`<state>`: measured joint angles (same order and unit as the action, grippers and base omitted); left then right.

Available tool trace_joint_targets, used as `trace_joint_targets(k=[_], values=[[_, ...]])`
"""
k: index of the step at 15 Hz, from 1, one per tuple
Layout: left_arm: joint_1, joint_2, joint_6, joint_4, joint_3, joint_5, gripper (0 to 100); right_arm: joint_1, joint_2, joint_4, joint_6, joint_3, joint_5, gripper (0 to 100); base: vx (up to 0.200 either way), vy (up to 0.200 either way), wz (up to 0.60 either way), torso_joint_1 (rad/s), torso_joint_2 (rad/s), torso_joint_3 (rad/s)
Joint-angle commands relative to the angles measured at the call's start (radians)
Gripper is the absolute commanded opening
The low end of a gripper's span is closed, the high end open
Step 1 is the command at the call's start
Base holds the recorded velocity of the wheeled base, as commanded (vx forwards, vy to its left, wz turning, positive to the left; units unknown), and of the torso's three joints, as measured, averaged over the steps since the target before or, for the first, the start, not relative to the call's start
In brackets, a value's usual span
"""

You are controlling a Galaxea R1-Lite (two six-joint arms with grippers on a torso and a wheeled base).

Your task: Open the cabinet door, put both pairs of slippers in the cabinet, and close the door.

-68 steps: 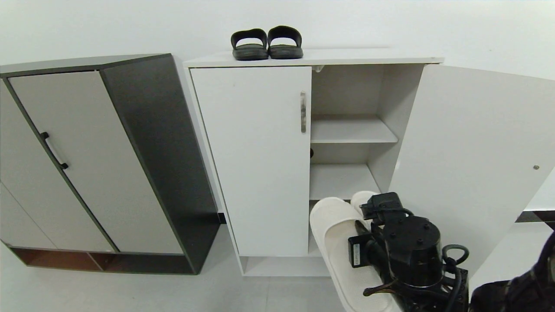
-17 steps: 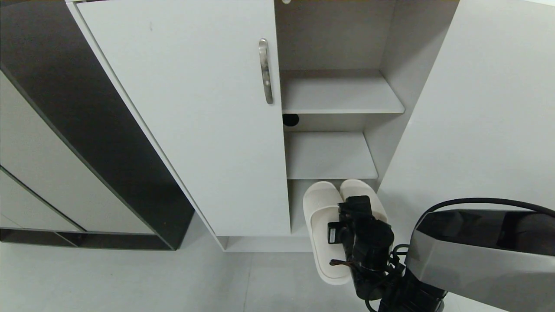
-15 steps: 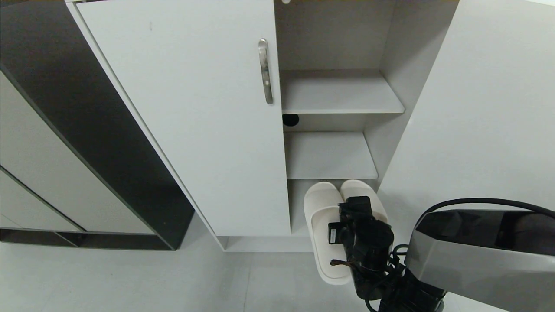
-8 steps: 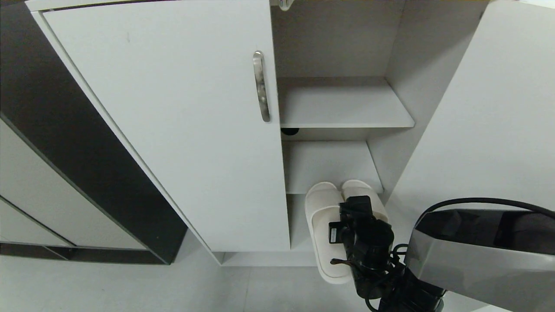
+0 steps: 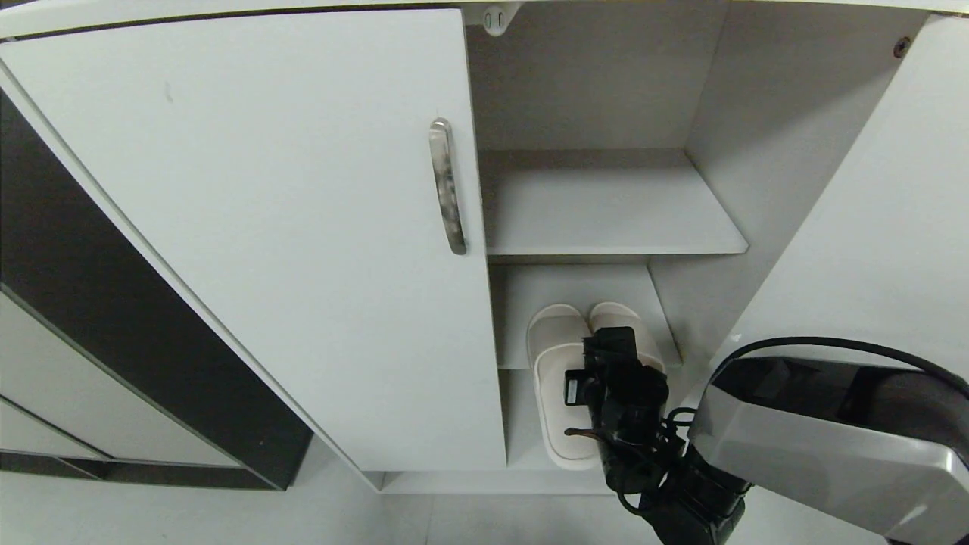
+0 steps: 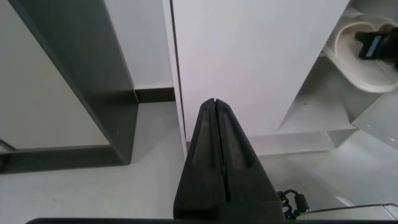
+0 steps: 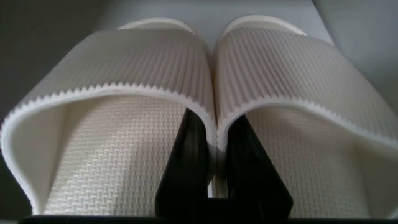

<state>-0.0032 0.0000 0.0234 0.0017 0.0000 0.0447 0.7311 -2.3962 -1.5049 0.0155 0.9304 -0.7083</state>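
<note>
The right gripper (image 7: 216, 134) pinches the inner strap edges of both white foam slippers (image 5: 556, 356), held at the open lower bay of the white cabinet (image 5: 757, 113). They look light, soft and flexible, so the heels may sag. Whether the soles touch the bottom shelf (image 5: 518, 431) is unclear.

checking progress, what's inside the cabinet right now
Only the white slippers, held by the right gripper, partway in at the lower shelves; whether they rest on one is unclear. The closed door hides the left half.
</note>
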Motion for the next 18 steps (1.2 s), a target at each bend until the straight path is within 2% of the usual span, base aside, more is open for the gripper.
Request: trace_joint_targets(k=[1,8,12,18], values=[[0.000,0.002,0.000,0.000,0.000,0.000,0,-0.033,-0.034,0.041,0.001,0.094,0.007,0,0.000,0.000,0.00,0.000,0.00,0.000],[0.000,0.002,0.000,0.000,0.000,0.000,0,-0.087,-0.055,0.270,0.015,0.347,0.053,0,0.000,0.000,0.00,0.000,0.00,0.000],[0.000,0.002,0.000,0.000,0.000,0.000,0,-0.098,-0.070,0.382,0.053,0.442,0.084,0,0.000,0.000,0.00,0.000,0.00,0.000],[0.000,0.002,-0.002,0.000,0.000,0.000,0,-0.121,-0.101,0.477,0.047,0.576,0.098,0,0.000,0.000,0.00,0.000,0.00,0.000]])
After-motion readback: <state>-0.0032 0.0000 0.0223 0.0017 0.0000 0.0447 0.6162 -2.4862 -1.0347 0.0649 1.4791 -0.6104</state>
